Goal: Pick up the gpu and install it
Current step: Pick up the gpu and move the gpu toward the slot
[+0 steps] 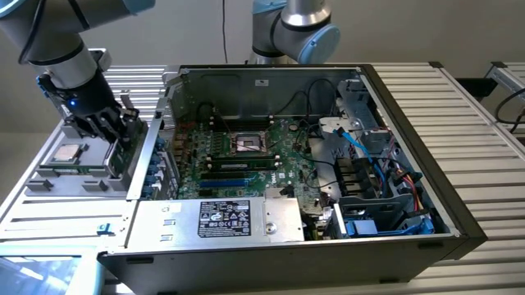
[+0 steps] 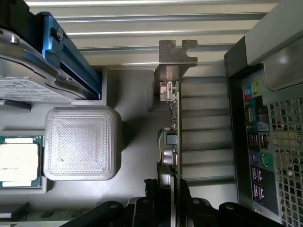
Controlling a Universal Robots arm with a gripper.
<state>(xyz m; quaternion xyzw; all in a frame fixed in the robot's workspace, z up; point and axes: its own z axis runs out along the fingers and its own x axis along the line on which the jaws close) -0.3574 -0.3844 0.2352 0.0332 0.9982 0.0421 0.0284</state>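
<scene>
Grey tray (image 1: 58,184), at the exterior view's left beside the open case (image 1: 410,203), holds the gpu (image 1: 123,157) upright on its edge, with the pincer (image 1: 110,132) down over its top. In the wrist view the pincer (image 2: 168,189) is narrow, its fingers (image 2: 150,198) pressed on both faces of the gpu (image 2: 175,137), whose silver bracket (image 2: 176,59) is at the far end, near a clear block (image 2: 80,142).
</scene>
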